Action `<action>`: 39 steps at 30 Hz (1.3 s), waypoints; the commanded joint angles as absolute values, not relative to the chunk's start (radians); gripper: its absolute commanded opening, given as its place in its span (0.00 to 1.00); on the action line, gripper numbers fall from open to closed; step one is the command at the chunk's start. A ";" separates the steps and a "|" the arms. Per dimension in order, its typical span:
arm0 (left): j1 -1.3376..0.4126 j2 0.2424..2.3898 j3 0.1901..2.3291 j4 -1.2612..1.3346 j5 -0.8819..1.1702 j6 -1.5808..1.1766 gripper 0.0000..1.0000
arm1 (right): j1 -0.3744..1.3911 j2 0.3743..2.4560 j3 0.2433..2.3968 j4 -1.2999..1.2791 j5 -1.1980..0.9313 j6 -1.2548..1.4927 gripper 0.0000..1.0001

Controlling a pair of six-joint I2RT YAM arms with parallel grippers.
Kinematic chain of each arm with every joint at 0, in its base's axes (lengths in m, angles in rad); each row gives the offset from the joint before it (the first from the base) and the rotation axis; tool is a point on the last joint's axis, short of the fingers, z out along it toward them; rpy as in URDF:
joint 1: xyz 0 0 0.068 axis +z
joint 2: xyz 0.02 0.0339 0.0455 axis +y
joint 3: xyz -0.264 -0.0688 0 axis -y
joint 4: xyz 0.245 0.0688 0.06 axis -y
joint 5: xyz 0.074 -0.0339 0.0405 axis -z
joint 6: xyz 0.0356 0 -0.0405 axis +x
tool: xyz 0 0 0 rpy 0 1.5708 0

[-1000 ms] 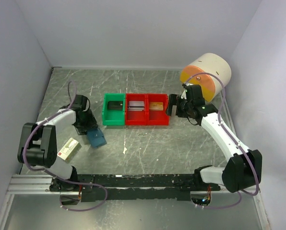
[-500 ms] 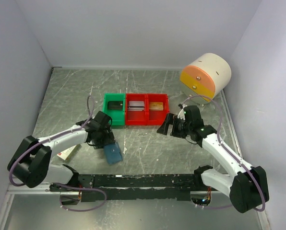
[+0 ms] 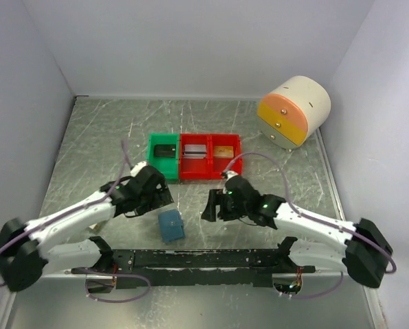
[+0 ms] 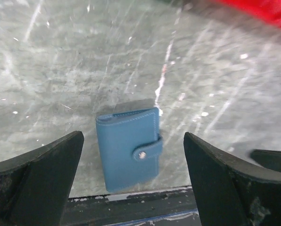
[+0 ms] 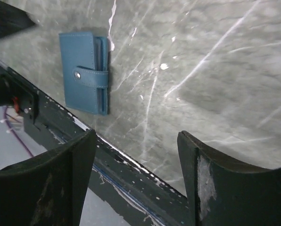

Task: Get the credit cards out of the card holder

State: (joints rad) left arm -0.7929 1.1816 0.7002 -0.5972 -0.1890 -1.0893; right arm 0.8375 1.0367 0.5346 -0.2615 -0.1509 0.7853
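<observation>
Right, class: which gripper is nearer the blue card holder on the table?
Left. The left gripper hangs open close by the far-left corner of the card holder, framing it in its wrist view. The right gripper sits farther off to its right, also open.

No lettering can be read on anything here

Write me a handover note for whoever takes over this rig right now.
Left tool: open, empty, just behind the wallet.
Right tool: open, empty, to the wallet's right.
Wallet: flat on the table near the front edge, snap fastened.
Done: the wallet is set down in reach of both arms.
Left: undo the snap, open it, pull out the cards.
</observation>
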 commanded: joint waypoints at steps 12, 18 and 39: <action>-0.783 0.627 0.477 -0.789 -0.451 -1.234 0.99 | 1.332 1.581 0.965 -0.394 0.514 0.995 0.47; -0.746 0.724 0.458 -0.724 -0.369 -1.185 0.99 | 1.359 1.703 1.088 -0.435 0.506 1.011 0.44; -0.456 0.733 0.399 -0.593 -0.047 -1.039 0.92 | 1.364 1.838 1.191 -0.438 0.455 0.982 0.34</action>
State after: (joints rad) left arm -0.4652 0.7650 0.3805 -0.5903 -0.0910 -1.0275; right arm 1.3567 1.8088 1.1492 -0.4049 0.4313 0.9836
